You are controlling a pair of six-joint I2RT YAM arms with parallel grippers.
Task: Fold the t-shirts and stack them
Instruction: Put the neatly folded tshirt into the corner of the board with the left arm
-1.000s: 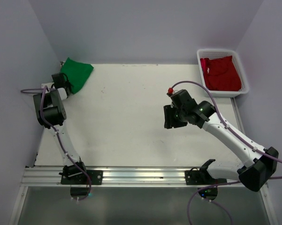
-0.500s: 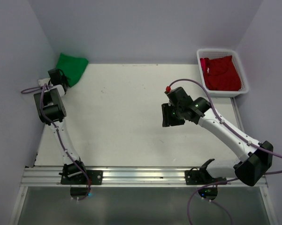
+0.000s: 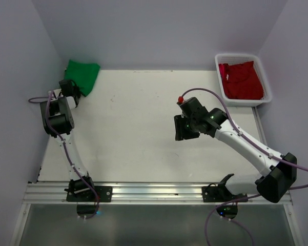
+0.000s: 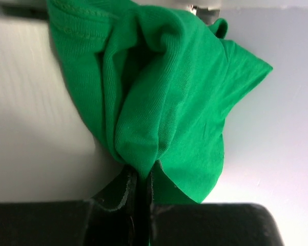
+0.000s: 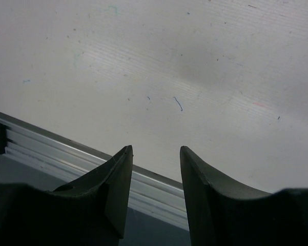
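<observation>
The bright green t-shirt (image 3: 83, 73) is bunched against the back-left corner of the table, partly up the wall. My left gripper (image 3: 73, 91) is shut on a fold of this green t-shirt (image 4: 159, 97), which hangs crumpled from the pinched jaws (image 4: 142, 177). The red t-shirt (image 3: 241, 79) lies crumpled in the white mesh basket (image 3: 267, 82) at the back right. Over the middle right of the table my right gripper (image 3: 185, 129) hovers open, and its fingers (image 5: 120, 179) hold nothing, with bare table beyond them.
The white table (image 3: 138, 123) is walled at the back and on both sides. An aluminium rail (image 3: 159, 192) runs along the near edge, also seen past the right fingers (image 5: 51, 148). Cables loop from both arms.
The left gripper has carried the green t-shirt further back into the left corner and then slightly right. The right arm has drifted a little left and its jaws stay apart.
</observation>
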